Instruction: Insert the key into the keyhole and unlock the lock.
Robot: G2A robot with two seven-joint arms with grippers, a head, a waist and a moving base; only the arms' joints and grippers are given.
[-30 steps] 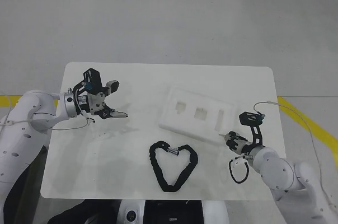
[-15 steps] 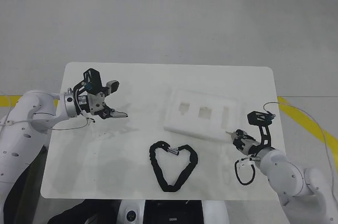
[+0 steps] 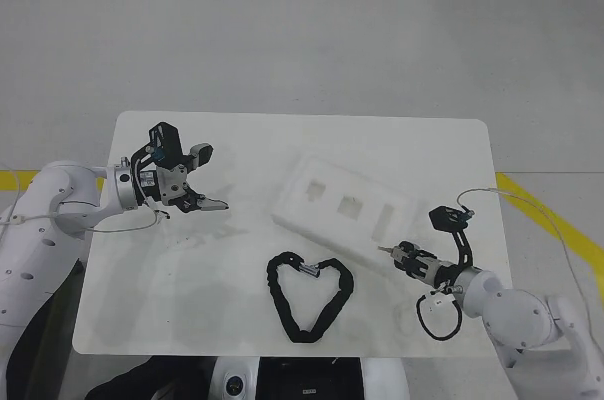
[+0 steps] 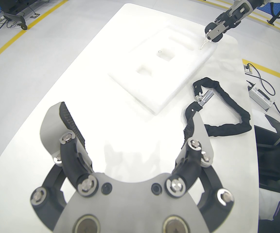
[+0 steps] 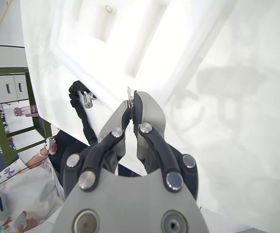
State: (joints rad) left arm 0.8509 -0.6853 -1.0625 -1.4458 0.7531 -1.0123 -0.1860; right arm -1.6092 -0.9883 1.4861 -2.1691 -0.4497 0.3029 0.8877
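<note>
Right gripper (image 3: 394, 250): clamped on small silver key (image 5: 129, 95), at white foam tray's (image 3: 322, 205) near-right edge.
Left gripper (image 3: 214, 178): jaws apart, above counter's (image 3: 162, 300) left.
Black fabric-sleeved chain lock (image 3: 338, 290): near centre.

Small silver key (image 5: 129, 97) pinched between the closed fingertips of the right gripper (image 5: 131, 109), blade sticking out past the tips, held over the table (image 3: 182, 300), well apart from the lock. Chain lock (image 3: 300, 335) in a black fabric sleeve lies flat in a closed heart-like loop near the table's front edge. Silver lock cylinder (image 3: 304, 267) sits at the loop's top, keyhole end (image 5: 89, 106) bare.
</note>
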